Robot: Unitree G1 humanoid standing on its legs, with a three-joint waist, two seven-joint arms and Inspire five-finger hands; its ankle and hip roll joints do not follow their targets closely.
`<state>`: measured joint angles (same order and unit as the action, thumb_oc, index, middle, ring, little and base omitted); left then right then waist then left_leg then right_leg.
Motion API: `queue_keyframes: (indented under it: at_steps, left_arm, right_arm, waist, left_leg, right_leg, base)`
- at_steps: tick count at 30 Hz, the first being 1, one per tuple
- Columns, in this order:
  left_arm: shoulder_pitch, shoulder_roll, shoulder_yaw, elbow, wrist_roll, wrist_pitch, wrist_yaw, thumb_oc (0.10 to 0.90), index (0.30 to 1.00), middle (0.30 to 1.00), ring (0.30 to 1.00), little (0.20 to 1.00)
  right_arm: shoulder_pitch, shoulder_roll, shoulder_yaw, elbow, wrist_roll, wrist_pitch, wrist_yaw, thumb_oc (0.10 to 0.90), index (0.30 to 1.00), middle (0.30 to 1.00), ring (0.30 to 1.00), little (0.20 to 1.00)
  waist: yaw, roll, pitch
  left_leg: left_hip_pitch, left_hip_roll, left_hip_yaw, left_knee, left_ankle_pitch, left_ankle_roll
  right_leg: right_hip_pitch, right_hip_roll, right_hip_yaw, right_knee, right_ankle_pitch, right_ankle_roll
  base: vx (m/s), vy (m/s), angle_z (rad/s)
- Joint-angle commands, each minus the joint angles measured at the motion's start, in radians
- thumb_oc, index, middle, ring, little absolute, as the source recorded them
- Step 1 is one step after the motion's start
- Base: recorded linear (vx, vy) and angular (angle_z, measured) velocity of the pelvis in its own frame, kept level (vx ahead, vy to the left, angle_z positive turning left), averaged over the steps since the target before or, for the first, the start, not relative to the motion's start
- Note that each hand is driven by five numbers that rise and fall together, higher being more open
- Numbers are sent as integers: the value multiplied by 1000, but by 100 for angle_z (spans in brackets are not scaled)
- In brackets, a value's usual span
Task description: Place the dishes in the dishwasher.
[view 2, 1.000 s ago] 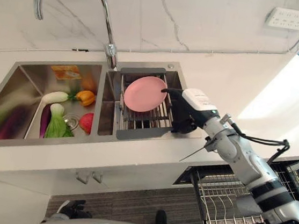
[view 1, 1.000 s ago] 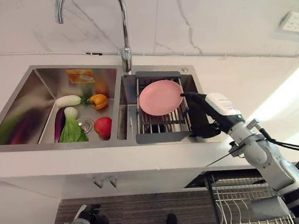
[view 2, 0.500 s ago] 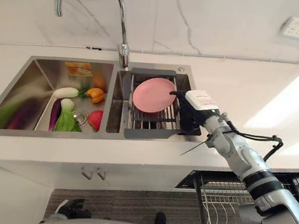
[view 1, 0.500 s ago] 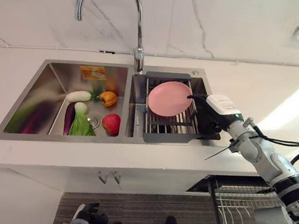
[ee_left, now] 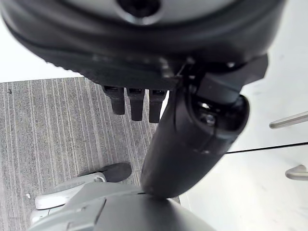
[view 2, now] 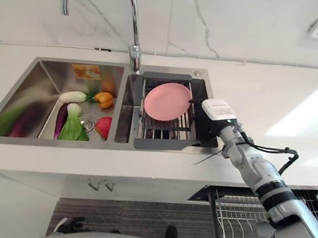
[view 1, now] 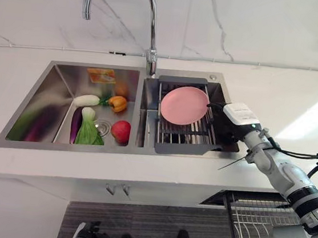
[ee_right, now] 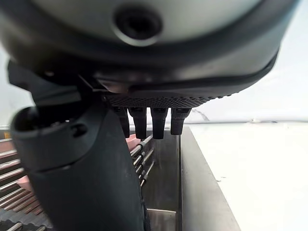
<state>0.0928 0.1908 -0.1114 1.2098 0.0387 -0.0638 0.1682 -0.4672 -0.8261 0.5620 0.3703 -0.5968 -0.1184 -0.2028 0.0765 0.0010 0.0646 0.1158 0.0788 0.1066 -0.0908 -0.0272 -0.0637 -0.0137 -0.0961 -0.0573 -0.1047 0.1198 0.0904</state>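
a round pink plate [view 1: 184, 105] leans tilted on the grey drying rack [view 1: 186, 138] inside the sink's right basin [view 1: 149, 118].

I'm looking down at a kitchen: a plain white counter [view 1: 141, 177] holds a steel double sink [view 1: 53, 92] under a curved chrome tap [view 1: 123, 0], vegetables [view 1: 88, 131] lie in one basin, and a dishwasher rack [view 1: 261, 228] stands pulled out below.
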Motion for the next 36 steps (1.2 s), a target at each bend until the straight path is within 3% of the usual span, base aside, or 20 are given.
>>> queue_keyframes:
  at_steps: [1,6,15,36]
  left_arm:
    - [-15,8,-70,70,-3,-1,11,800,900,900,900,900]
    - [-19,-1,-61,68,12,3,29,800,900,900,900,900]
    - [-25,-6,-56,54,26,9,39,800,900,900,900,900]
    - [-14,0,-33,42,34,15,37,800,900,900,900,900]
  right_arm:
    - [-147,-3,-77,-53,-95,34,-154,800,900,900,900,900]
    - [-98,23,-153,-102,-202,86,-228,800,900,900,900,900]
    - [-41,56,-231,-174,-236,122,-275,800,900,900,900,900]
    - [50,78,-230,-344,-153,43,-186,800,900,900,900,900]
  waist:
    - [6,-46,-4]
    - [2,-43,-8]
    - [-4,-40,-12]
    - [-10,-43,-10]
  left_leg:
    - [-34,-15,-53,19,-47,-13]
    - [-29,-15,-54,16,-52,-11]
    - [-19,-18,-49,17,-61,-8]
    - [-15,-19,-41,23,-67,-8]
  right_leg:
    - [105,-64,-71,17,-153,67]
    - [107,-66,-72,17,-157,67]
    - [115,-71,-75,18,-157,69]
    - [119,-73,-75,21,-160,68]
  base:
    - [11,0,7]
    - [16,-3,6]
    - [2,0,0]
    - [0,0,0]
